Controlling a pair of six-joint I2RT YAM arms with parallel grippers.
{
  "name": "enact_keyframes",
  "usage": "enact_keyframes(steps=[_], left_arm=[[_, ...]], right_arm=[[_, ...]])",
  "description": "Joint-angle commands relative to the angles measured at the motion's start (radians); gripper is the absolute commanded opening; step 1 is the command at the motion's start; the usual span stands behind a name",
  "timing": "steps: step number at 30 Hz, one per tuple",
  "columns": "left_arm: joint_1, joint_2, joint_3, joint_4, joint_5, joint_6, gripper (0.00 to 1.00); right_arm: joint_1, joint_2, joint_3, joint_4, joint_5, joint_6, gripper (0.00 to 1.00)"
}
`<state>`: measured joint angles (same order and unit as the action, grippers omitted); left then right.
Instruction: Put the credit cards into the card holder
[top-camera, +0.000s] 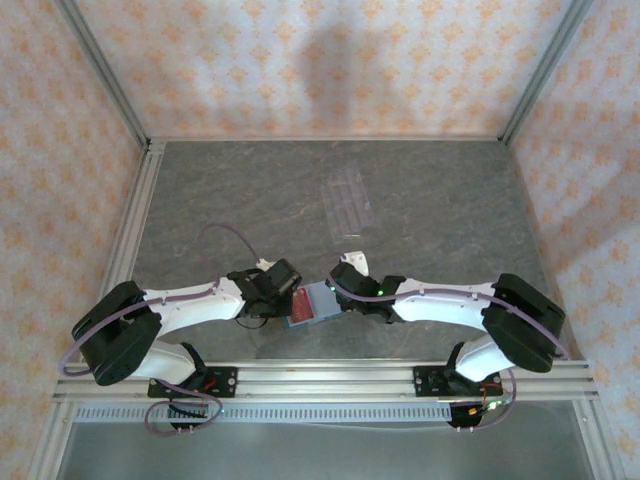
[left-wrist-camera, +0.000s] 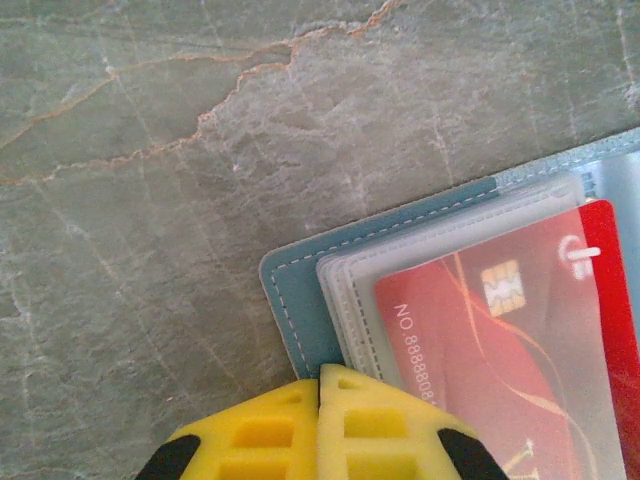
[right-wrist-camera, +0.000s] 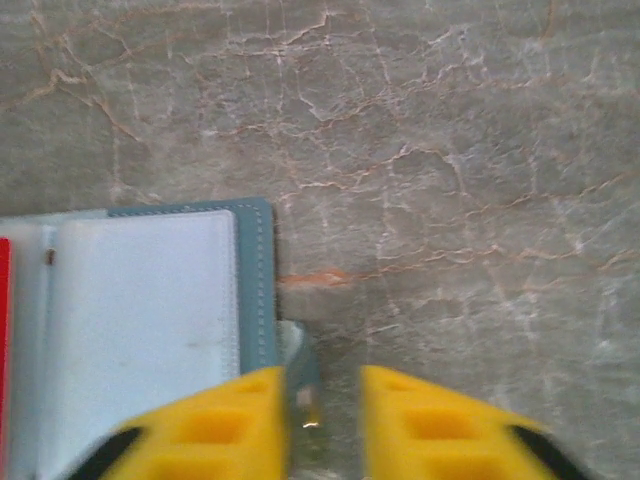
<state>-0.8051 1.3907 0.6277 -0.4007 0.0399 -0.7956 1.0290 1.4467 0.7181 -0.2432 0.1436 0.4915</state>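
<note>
Stitching edges rectangular teal card holder (left-wrist-camera: 296, 300), sleeves clear

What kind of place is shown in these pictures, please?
Probably a robot test cell, not a home: a stone-look table edged by aluminium rails, patterned backdrop walls, and a left arm and right arm bolted at its near edge.

1 card holder (left-wrist-camera: 295, 290), 1 red card (left-wrist-camera: 500, 350) (poss. more), 1 rack (top-camera: 347, 200).
</note>
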Motion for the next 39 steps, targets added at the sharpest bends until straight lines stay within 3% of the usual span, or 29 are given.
enact_keyframes(steps=[1, 2, 10, 15, 25, 30, 39], left_arm=[[-0.014, 0.055, 0.011, 0.076, 0.013, 0.003, 0.0], [-0.017, 0.063, 0.015, 0.081, 0.018, 0.006, 0.0], [-0.03, 0.152, 0.076, 0.163, 0.076, -0.006, 0.0], [-0.039, 0.213, 0.146, 0.173, 0.088, -0.009, 0.0], [-0.041, 0.273, 0.155, 0.237, 0.094, -0.071, 0.0], [-0.037, 0.224, 0.119, 0.225, 0.055, -0.111, 0.0], [-0.037, 0.118, 0.054, 0.188, 0.018, -0.159, 0.01]], right_arm=[[0.004, -0.026, 0.004, 0.026, -0.036, -0.002, 0.05], [0.003, -0.04, 0.004, 0.021, -0.036, -0.001, 0.0], [-0.017, -0.217, 0.008, -0.049, -0.051, -0.015, 0.0], [-0.041, -0.243, 0.001, -0.036, -0.111, -0.011, 0.0], [-0.042, -0.129, -0.086, 0.364, -0.403, 0.131, 0.0], [-0.052, -0.086, -0.138, 0.544, -0.437, 0.197, 0.0], [-0.072, 0.027, -0.127, 0.659, -0.498, 0.233, 0.0]])
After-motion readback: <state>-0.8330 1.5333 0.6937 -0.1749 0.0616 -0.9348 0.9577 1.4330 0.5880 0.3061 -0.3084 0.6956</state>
